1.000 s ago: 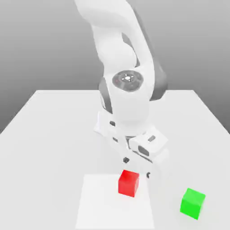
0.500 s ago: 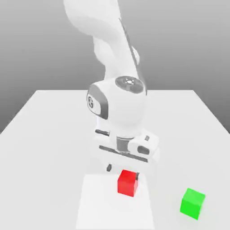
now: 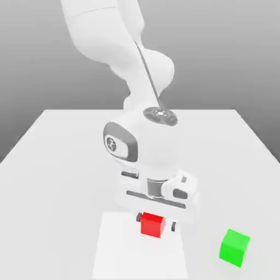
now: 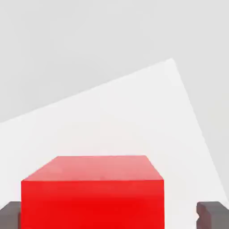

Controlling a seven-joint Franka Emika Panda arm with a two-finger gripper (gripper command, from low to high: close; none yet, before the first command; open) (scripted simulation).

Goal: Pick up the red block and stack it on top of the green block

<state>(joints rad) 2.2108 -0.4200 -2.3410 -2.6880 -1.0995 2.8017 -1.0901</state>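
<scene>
The end effector (image 3: 156, 223) hangs low over the bench (image 3: 65, 164), its fingers (image 4: 214, 214) spread wide with the red block (image 3: 152, 224) between them (a gap shows on one side). The green block (image 3: 235, 248) sits well apart, toward the exterior view's right.

The arm (image 3: 143, 147) is glossy white with rounded segments, grey joint rings (one round cap on top) and dark fingertips (image 4: 214, 214).
</scene>
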